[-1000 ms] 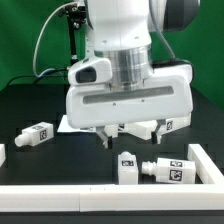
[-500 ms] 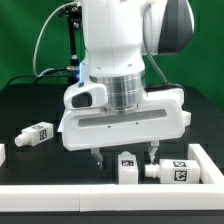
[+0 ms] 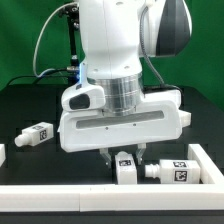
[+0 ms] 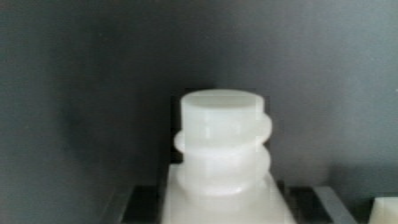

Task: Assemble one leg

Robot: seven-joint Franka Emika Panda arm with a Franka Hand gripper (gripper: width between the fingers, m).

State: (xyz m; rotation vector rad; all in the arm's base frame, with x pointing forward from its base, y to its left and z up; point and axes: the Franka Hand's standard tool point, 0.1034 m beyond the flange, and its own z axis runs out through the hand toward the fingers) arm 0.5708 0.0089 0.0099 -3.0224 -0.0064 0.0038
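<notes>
A white leg (image 3: 125, 168) with a black-and-white tag lies flat on the black table near the front. My gripper (image 3: 124, 158) is lowered over it, with one finger on each side, and the jaws are closing towards its sides. In the wrist view the leg (image 4: 222, 140) fills the middle, its round threaded end towards the top of the picture, and its wider body is between my gripper's dark fingers (image 4: 150, 200). The leg still rests on the table.
Another tagged leg (image 3: 173, 171) lies on its side just to the exterior view's right of the one between my fingers. A third leg (image 3: 37, 133) lies at the left. A white fence runs along the front and up the right (image 3: 208, 160).
The gripper has moved down and slightly towards the front, over the lying leg. Its fingers have gone from wide open to partly closed around the leg.
</notes>
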